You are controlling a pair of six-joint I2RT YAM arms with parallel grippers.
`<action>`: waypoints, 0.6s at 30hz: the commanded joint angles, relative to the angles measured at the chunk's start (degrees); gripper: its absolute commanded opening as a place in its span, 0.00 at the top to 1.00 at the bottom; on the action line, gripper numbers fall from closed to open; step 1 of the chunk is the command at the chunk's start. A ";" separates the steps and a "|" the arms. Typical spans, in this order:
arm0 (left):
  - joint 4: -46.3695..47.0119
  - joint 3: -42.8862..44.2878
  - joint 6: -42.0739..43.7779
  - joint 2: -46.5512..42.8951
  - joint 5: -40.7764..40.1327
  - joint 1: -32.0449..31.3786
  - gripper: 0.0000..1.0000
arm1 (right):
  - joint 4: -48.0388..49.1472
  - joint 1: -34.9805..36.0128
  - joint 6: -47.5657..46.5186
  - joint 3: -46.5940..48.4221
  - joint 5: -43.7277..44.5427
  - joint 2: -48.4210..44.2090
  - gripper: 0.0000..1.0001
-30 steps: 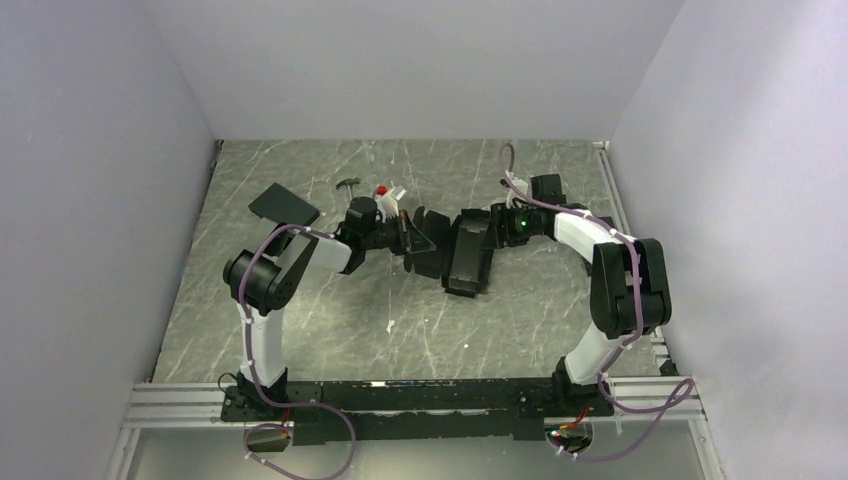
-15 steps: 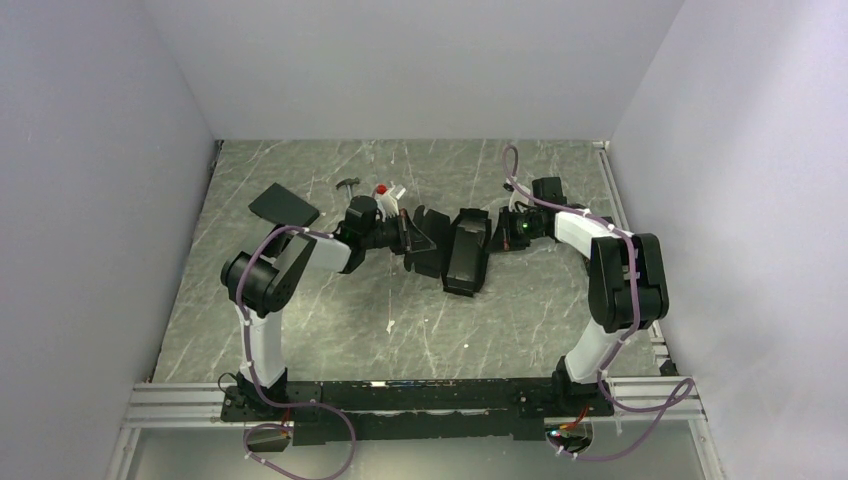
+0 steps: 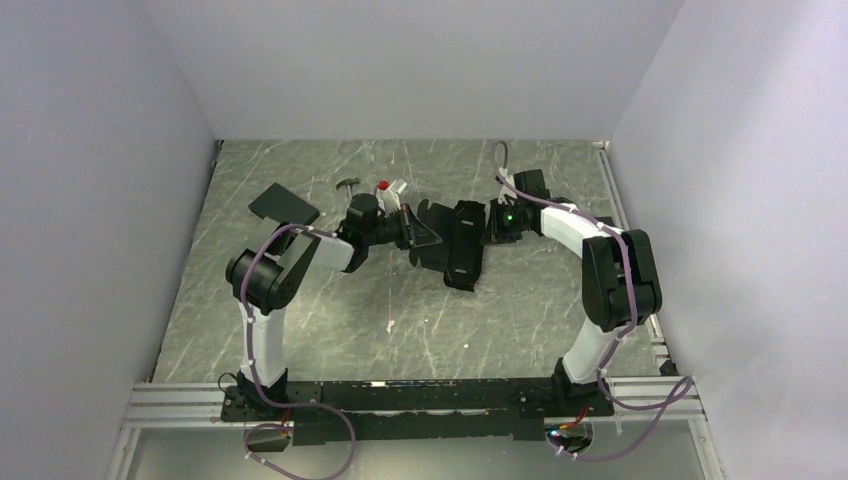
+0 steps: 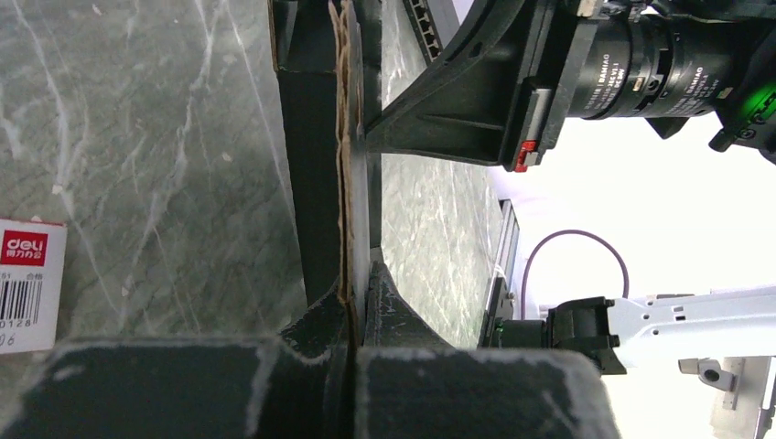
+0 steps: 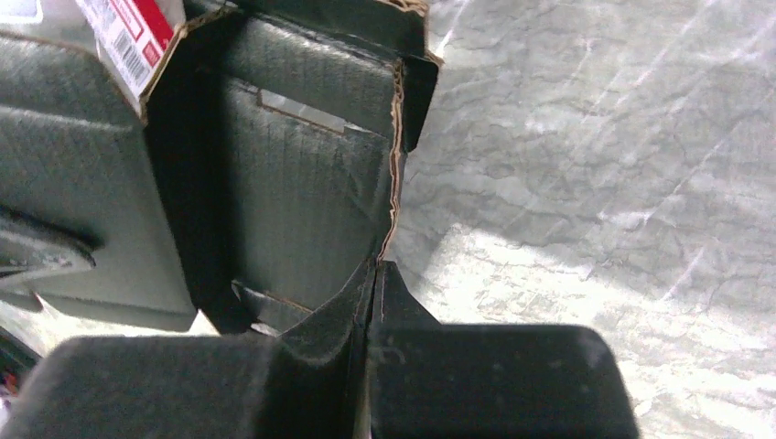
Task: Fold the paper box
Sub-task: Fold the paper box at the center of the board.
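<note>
The paper box (image 3: 462, 252), matte black creased cardboard, lies half folded at the middle of the table between both arms. My left gripper (image 3: 410, 230) is shut on its left flap. In the left wrist view the jaws (image 4: 354, 294) pinch the brown-edged cardboard wall (image 4: 316, 183), which stands upright. My right gripper (image 3: 489, 222) is shut on the box's right wall. In the right wrist view the jaws (image 5: 373, 273) clamp the wall's torn-looking edge, with the box's inside (image 5: 293, 210) to the left.
A plain black slab (image 3: 284, 206) lies at the back left. A small grey tool (image 3: 348, 184) and a red-and-white packet (image 3: 390, 187) lie behind the left gripper; the packet also shows in the right wrist view (image 5: 128, 37). A white scrap (image 3: 390, 325) lies nearer me.
My right gripper has closed on the box's right wall. The box has hardly shifted. My left gripper keeps its hold.
</note>
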 commanded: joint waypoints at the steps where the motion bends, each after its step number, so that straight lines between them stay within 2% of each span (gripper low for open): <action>1: 2.13 2.36 -0.39 0.84 0.55 -1.64 1.00 | 5.18 1.88 9.89 2.31 -0.47 0.26 1.00; 12: -0.06 4.23 0.53 3.52 1.14 -1.60 1.00 | 4.06 6.64 10.94 5.55 -1.11 3.59 1.00; 18: -0.04 4.23 0.57 3.97 1.28 -1.64 1.00 | 4.85 6.64 9.05 4.79 -6.49 4.91 0.93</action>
